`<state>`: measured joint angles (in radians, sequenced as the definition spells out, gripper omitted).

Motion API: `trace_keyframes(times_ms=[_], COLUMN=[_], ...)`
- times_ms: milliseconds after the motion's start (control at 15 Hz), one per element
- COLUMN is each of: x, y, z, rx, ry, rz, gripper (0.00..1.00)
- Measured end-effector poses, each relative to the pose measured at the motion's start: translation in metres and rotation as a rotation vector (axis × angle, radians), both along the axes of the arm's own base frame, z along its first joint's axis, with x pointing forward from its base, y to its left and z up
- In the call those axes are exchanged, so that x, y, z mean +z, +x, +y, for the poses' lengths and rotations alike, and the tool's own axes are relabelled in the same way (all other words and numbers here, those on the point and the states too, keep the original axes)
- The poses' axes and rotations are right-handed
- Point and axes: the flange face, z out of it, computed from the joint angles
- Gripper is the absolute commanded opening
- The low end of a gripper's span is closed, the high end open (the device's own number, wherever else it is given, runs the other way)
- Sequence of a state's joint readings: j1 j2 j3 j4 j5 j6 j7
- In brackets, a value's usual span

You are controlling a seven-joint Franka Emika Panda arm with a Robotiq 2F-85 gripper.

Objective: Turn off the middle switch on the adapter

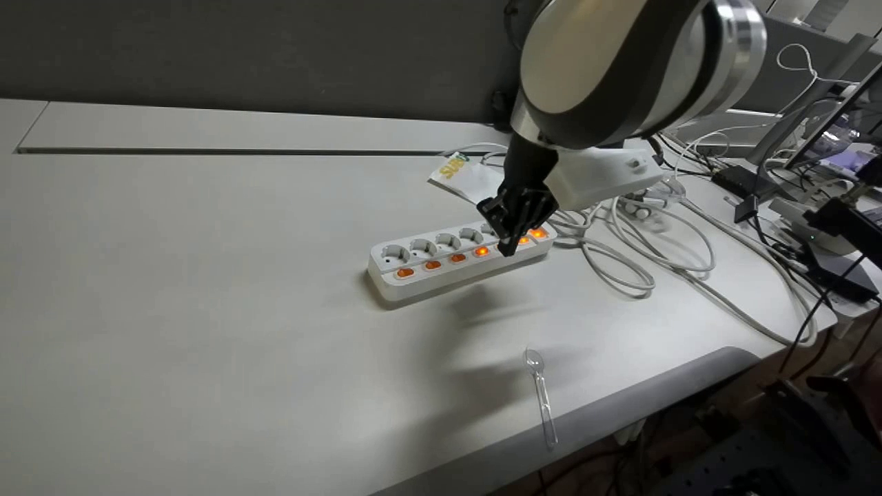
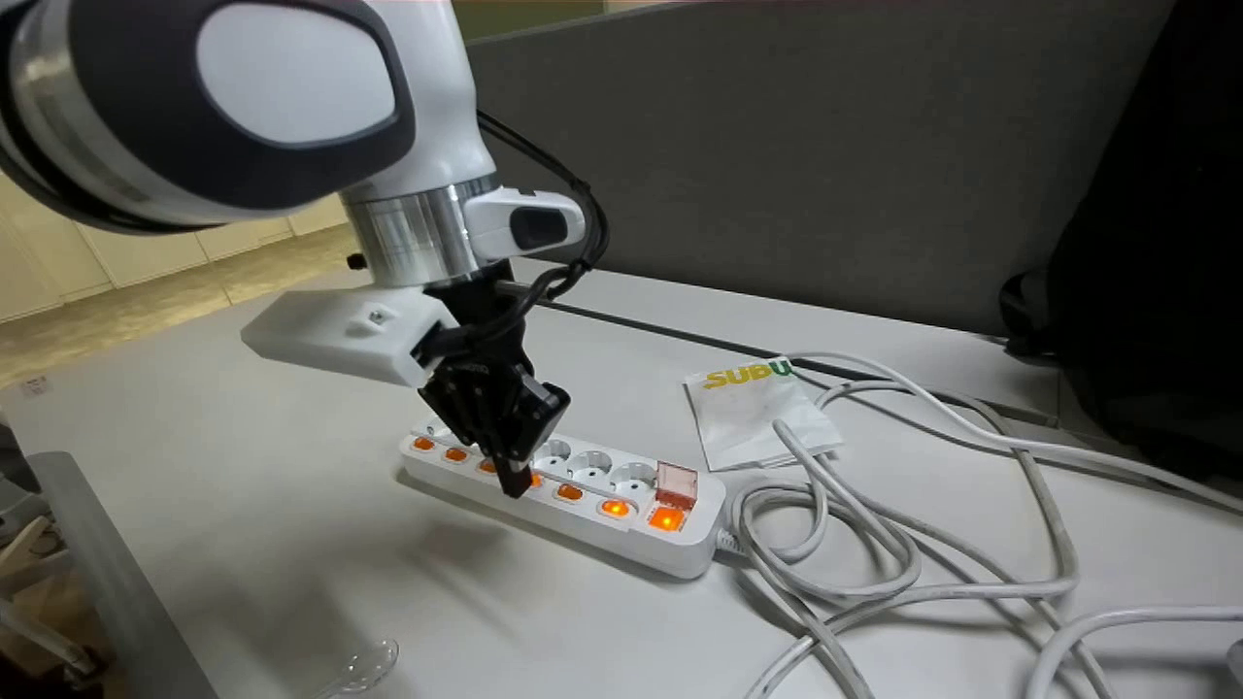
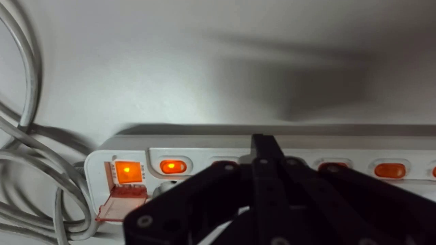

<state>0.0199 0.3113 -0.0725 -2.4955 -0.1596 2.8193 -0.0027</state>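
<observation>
While the white adapter (image 1: 460, 274) lies on the tabletop (image 1: 172, 310) near the frame's centre in an exterior view, the clenched jaws point down over it; whether they touch it I cannot tell. Its middle switch (image 1: 481, 251) glows orange just left of them, and a clear spoon (image 1: 543, 399) lies low in that frame, right of centre.

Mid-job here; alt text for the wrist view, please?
Closed black gripper over the white adapter, hiding the middle switch; contact unclear. At left, a square switch and an oval switch glow orange; pale cables loop farther left.
</observation>
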Motion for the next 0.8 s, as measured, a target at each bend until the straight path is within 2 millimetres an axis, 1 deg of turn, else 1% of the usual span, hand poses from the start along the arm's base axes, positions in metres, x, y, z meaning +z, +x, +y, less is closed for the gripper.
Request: trace_keyframes(times_ms=[200, 400, 800], x=[-0.005, -0.007, -0.007], y=[0.009, 0.016, 0.019], z=[0.007, 0.012, 0.016], rx=[0.009, 0.016, 0.016], ry=[-0.002, -0.003, -0.007], rz=[-0.003, -0.014, -0.021], gripper=[0.00, 0.00, 0.00])
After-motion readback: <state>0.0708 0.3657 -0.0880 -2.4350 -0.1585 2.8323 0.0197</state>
